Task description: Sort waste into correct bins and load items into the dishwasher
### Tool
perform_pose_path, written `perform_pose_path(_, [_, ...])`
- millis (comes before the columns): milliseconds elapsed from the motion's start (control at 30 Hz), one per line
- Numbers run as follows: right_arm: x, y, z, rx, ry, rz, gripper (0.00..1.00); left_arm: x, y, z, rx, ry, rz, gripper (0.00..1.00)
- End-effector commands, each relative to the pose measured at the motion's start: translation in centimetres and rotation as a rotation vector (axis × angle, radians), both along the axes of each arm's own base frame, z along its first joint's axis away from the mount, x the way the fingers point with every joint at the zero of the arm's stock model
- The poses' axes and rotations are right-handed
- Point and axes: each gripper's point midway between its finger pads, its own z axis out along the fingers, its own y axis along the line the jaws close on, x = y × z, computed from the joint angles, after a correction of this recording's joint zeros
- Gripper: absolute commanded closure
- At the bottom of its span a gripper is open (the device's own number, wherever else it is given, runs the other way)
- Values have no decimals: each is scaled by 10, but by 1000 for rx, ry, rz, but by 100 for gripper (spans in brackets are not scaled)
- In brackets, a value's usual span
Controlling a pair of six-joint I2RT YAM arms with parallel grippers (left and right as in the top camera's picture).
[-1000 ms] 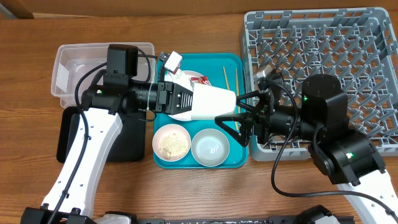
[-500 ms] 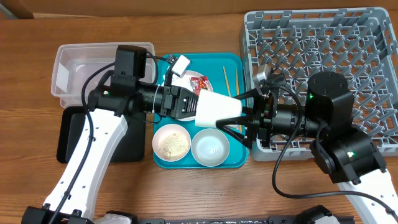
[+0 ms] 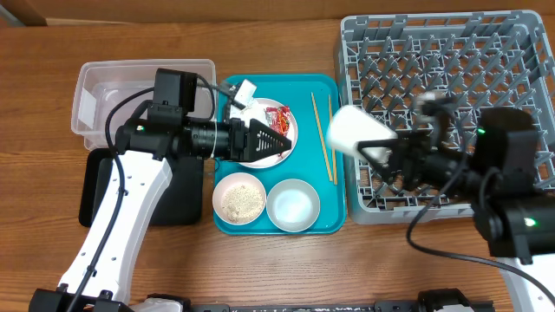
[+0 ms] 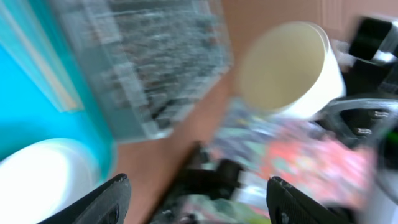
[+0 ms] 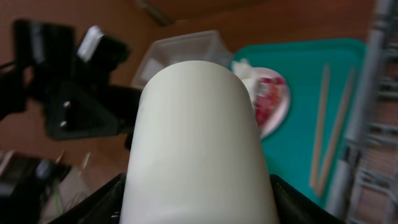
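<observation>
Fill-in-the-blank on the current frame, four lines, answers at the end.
1. The right gripper holds the white ___.
2. The wooden ___ lie on the teal tray.
3. The left gripper has its jaws ___ and empty.
4. The red wrapper lies on a white ___.
Missing words: cup; chopsticks; open; plate.

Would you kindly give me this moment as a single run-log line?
right gripper: shut on white cup | cup: held over left edge of dish rack | left gripper: open, empty, over teal tray
</observation>
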Motion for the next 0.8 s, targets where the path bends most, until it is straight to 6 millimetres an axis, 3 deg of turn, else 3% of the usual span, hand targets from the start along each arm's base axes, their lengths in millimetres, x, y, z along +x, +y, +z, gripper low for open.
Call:
perform_pose_path(0, [12,-60,-30,-160,146,-364,40,20,30,-44,307,-5,168,29])
perform_pose_path(133, [1,-85,-75,-284,371,-529,43,18,37,-57,394,14,192,25])
perform_pose_path(333, [-9,-70,-120,-384,589,-483,43,18,38,-62,437,7,197,24])
perform_pose_path(400, [-8,-67,-133,-426,635,-478,39,17,39,-63,445,11,199,23])
perform_pose_path(600, [-7,-74,-166,-526,765,-507,35,10,43,-68,472,28,182,23])
perform_pose_path(667, [-8,-73,-172,-533,792,-499,30,7,46,-71,495,40,180,23])
perform_pose_path(767, [-5,-70,-168,-515,778,-491,6,4,49,-75,521,50,179,23])
